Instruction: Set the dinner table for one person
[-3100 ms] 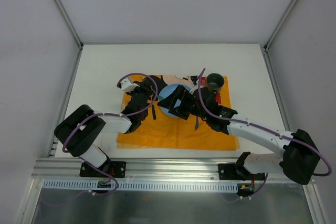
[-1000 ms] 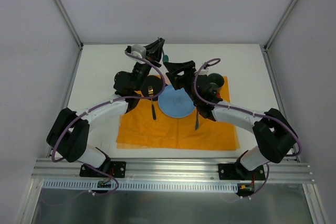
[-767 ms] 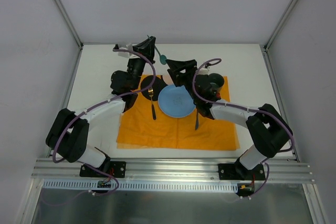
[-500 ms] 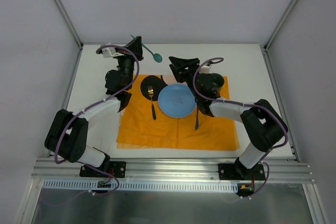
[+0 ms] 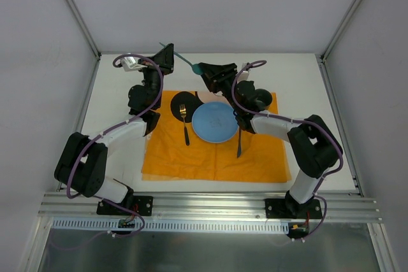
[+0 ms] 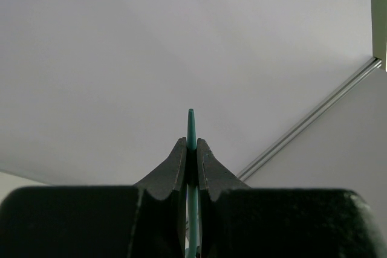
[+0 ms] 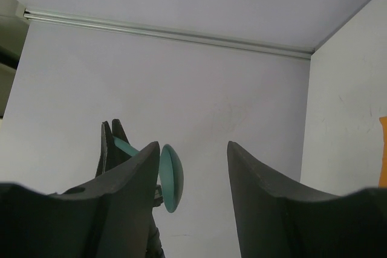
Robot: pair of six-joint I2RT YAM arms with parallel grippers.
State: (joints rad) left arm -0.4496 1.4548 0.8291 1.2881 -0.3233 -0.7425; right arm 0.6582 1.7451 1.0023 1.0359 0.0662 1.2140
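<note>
Halfway through passing the teal spoon (image 5: pixel 185 62) over the dinner table (image 5: pixel 115 93), far edge, overhead. Left wrist: clamps its handle in left gripper (image 6: pixel 191 149). Right wrist: holds right gripper (image 7: pixel 193 149) parted around the bowl; next calls for closing there, then letting go left

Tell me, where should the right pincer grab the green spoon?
Probably grab the spoon by its bowl, coming from the bowl end. The left pincer pinches the far handle end in mid-air, so the bowl sticks out toward the open right pincer.
</note>
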